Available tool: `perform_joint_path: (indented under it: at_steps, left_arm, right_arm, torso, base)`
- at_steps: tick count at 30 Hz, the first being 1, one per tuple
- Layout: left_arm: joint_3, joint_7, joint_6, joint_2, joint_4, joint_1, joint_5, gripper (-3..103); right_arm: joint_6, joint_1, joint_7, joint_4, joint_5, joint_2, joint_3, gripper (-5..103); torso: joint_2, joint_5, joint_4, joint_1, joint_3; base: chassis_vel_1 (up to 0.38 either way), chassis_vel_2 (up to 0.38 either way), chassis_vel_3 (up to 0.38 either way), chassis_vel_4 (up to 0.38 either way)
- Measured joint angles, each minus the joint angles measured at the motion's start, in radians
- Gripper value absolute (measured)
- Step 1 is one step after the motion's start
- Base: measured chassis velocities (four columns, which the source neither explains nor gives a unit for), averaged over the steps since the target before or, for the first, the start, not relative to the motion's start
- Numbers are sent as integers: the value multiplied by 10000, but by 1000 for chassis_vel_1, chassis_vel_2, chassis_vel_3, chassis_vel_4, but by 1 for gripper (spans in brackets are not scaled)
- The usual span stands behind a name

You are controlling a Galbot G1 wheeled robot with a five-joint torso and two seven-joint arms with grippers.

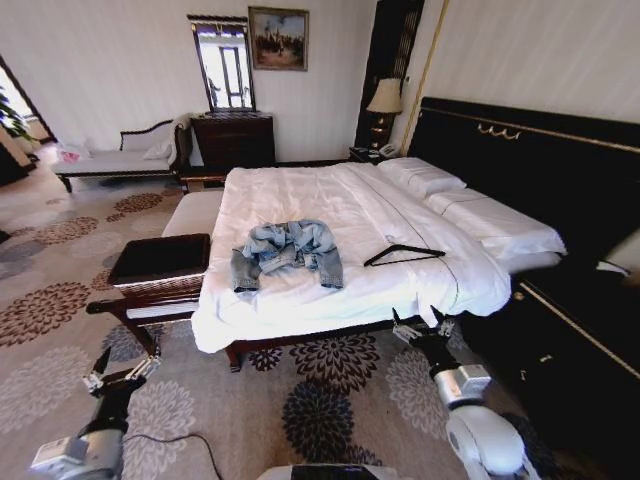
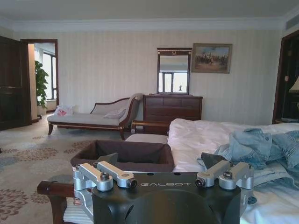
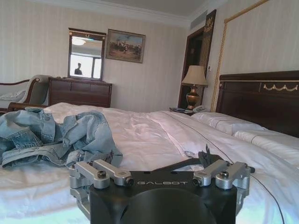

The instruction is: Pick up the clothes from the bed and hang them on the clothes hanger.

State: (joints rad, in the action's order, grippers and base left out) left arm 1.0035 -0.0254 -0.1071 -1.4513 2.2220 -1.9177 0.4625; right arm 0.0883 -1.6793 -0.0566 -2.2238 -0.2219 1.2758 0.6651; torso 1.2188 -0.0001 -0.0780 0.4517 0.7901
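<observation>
On the bed (image 1: pixel 330 205), crumpled clothes (image 1: pixel 288 250), sleeves visible.

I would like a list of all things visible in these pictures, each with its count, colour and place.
denim jacket: one, light blue, crumpled on the bed near its foot
clothes hanger: one, black, flat on the sheet, apart from the jacket, on its right
bed: one, white sheets, black headboard, centre
pillows: white, at the headboard
bench: one, dark, beside the bed's left corner
dresser: one, dark wood, far wall
mirror: one, above the dresser
painting: one, beside the mirror
lamp: one, cream shade, nightstand
chaise: one, pale, far left
left end effector: open, low, before the bench
right end effector: open, at the bed's near side edge
</observation>
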Motion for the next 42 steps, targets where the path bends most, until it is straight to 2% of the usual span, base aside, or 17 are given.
perform_joint_path:
  at_steps: [13,42]
  left_arm:
    - [-107,68,59,51,-29,23,-41,100]
    - [-43,111,36,139,-163,-90,116,100]
  right_arm:
    - [-115,-126,76,15,115,224,-4,96]
    - [-409,-323,249,207,357,484,-169,98]
  torso:
    - [0,0,0,-1,-1]
    - [-1,2,1,1,1]
  base:
    - [0,0,0,0]
    - [-110,86,105,-83]
